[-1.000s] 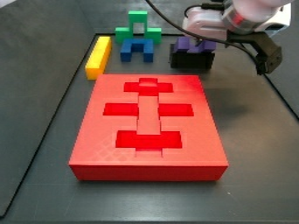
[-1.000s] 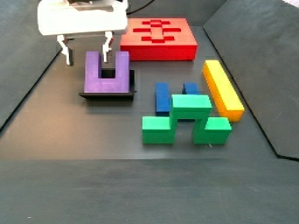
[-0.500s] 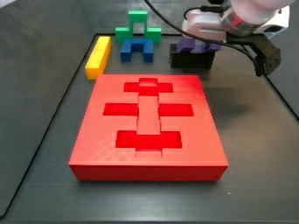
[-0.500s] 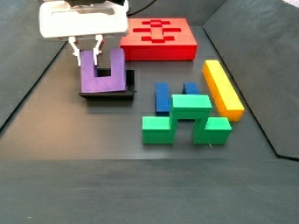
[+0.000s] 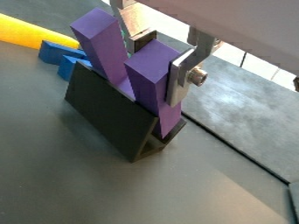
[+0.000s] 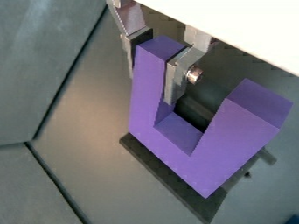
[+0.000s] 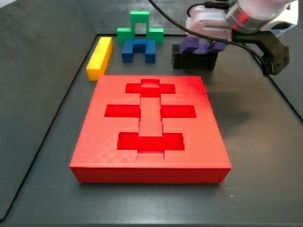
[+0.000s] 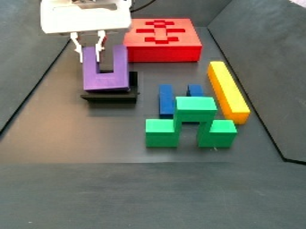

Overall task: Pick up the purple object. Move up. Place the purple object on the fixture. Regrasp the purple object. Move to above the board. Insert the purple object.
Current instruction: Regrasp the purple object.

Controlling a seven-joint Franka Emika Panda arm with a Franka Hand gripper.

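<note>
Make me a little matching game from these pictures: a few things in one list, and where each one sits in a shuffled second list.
Things:
1. purple object
2. gripper
3. yellow bar
4. board

Places:
A. lying flat beside the blue and green blocks
B. fingers on either side of one purple prong
C. biggest slab, recesses along its middle
D. standing prongs-up in the fixture

Pairs: 1-D, 2-B, 3-A, 4-C

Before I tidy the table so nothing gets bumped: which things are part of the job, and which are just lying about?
In the job:
- purple object, standing in the fixture
- gripper, fingers astride one prong
- board

Lying about:
- yellow bar
- blue block
- green block
</note>
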